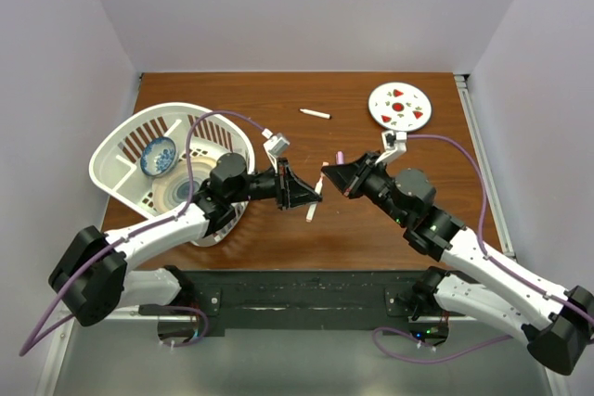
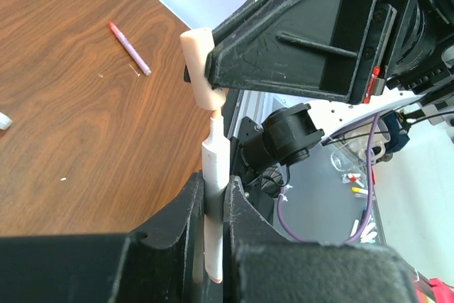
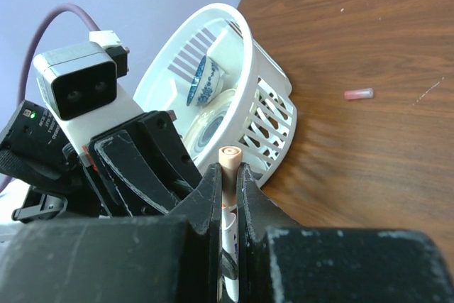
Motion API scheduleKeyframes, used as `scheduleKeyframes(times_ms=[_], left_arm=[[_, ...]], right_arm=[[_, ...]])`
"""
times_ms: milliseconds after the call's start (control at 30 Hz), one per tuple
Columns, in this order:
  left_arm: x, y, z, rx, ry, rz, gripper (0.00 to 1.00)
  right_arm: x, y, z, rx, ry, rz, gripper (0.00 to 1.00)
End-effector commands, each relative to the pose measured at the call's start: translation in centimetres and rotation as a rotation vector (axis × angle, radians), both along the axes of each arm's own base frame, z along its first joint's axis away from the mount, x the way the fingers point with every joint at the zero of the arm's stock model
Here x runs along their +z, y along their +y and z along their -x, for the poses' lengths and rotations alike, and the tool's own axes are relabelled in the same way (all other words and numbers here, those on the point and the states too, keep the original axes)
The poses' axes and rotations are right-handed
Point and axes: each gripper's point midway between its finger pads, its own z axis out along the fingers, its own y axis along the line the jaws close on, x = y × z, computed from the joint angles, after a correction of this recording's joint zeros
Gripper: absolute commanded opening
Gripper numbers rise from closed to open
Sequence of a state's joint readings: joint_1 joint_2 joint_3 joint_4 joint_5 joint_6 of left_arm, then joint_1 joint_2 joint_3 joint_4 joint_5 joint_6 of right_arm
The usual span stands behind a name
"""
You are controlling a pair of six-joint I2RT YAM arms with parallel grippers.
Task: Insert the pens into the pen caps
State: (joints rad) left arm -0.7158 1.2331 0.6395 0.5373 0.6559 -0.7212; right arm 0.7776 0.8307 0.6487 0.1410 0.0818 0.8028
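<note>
In the left wrist view, the lower end of the white pen (image 2: 215,164) is visible between the fingers of the left claw (image 2: 214,193). The right claw (image 2: 210,69) covers the right side of the peach cap (image 2: 197,58). A white object (image 2: 3,121) on the worktop (image 2: 78,147) is cut off by that view's left edge and cannot be identified.

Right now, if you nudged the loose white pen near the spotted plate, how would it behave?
Thin and round, the white pen probably rolls. It looks light and stiff, likely sliding easily on the smooth wooden table.
</note>
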Motion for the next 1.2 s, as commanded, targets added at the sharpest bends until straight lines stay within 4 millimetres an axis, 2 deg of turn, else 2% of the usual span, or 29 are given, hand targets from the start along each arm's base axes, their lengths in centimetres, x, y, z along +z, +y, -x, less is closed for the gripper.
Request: scheduleKeyframes(times_ms=[0,233,333,367,400,433,500,700,833,900,933,967,1033,1067,1100,1167], left_arm=[[1.2,-0.4,-0.2,-0.01,-0.064,0.025,0.0],[1.1,-0.5,-0.5,0.0,-0.06,0.03,0.0],[1.5,-0.6,-0.7,0.011,-0.055,0.049,0.0],[1.9,-0.6,-0.8,0.019,-0.05,0.063,0.0],[2.0,-0.6,-1.0,0.033,-0.05,0.069,0.0],[2.4,-0.6,-1.1,0.039,-0.048,0.084,0.0],[2.7,-0.6,-1.5,0.051,-0.042,0.094,0.0],[3.7,-0.8,-2.0,0.048,-0.05,0.119,0.0],[4.5,-0.9,-1.8,0.03,-0.07,0.145,0.0],[4.5,-1.0,-1.7,0.022,-0.073,0.144,0.0],[4.4,-1.0,-1.7,0.02,-0.078,0.142,0.0],[4.4,-1.0,-1.6,0.012,-0.082,0.139,0.0],[4.2,-0.8,-1.4,0.008,-0.09,0.127,0.0],[4.1,-0.8,-1.4,0.009,-0.092,0.122,0.0],[4.0,-0.6,-1.2,0.01,-0.09,0.117,0.0],[3.9,-0.4,-0.8,0.004,-0.099,0.115,0.0]], right_arm=[[0.2,0.4,0.2,0.026,-0.018,-0.027,0.0],[-1.1,0.6,1.1,0.053,-0.011,-0.045,0.0],[-2.0,0.8,1.5,0.075,-0.021,-0.037,0.0],[-3.0,0.8,1.7,0.083,-0.014,-0.027,0.0],[-2.8,0.8,1.9,0.087,-0.037,-0.038,0.0],[-3.6,0.7,2.0,0.09,-0.033,-0.032,0.0],[-3.3,0.8,2.4,0.108,-0.063,-0.035,0.0],[-4.7,0.5,2.8,0.114,-0.088,0.021,0.02],[-6.0,0.6,3.0,0.126,-0.073,0.047,0.11],[-5.9,1.0,3.4,0.156,-0.066,0.031,0.17],[-5.7,1.1,3.6,0.166,-0.063,0.023,0.2],[-5.7,1.1,3.8,0.166,-0.047,0.015,0.29],[-4.5,0.6,3.7,0.14,-0.051,-0.015,0.38],[-4.3,0.5,3.7,0.135,-0.038,-0.024,0.46],[-3.1,0.5,3.7,0.133,-0.056,-0.04,0.52],[-2.2,0.3,3.8,0.13,-0.054,-0.043,0.59]])
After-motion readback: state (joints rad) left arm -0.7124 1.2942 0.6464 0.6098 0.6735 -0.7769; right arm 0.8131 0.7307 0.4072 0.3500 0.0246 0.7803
